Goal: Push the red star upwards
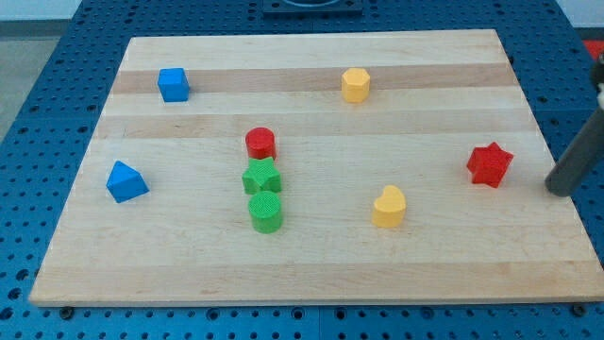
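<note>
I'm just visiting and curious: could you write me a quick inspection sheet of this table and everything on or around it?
Surface: pale wooden board, flat.
Job's things: red star near the view's right edge.
Clutter: red cylinder, green star, green cylinder clustered mid-board; blue cube; blue triangle; yellow hexagon; yellow heart.
Grippers: none; my tip sits right of the red star, apart.
Cables: nothing seen.
Surroundings: blue perforated table.

My tip (564, 190) lies at the board's (311, 269) right edge, near the red star's (490, 164) right
</note>
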Motion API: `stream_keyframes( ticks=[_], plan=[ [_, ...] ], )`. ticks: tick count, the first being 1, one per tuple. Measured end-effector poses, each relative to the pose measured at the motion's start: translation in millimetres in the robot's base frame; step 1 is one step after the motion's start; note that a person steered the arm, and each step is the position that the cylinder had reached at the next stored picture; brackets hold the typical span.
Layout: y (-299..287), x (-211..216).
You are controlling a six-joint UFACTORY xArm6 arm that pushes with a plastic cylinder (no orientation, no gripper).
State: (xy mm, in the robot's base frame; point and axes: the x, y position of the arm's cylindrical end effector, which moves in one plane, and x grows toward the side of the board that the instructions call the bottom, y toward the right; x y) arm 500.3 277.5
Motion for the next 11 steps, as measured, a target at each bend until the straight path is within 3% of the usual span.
stream_keyframes(
  ticks=[5,6,7,8,11],
  plan=[
    [-128,-17],
    [-93,-7],
    [-11,10],
    [19,-7],
    [-57,-14]
  ],
)
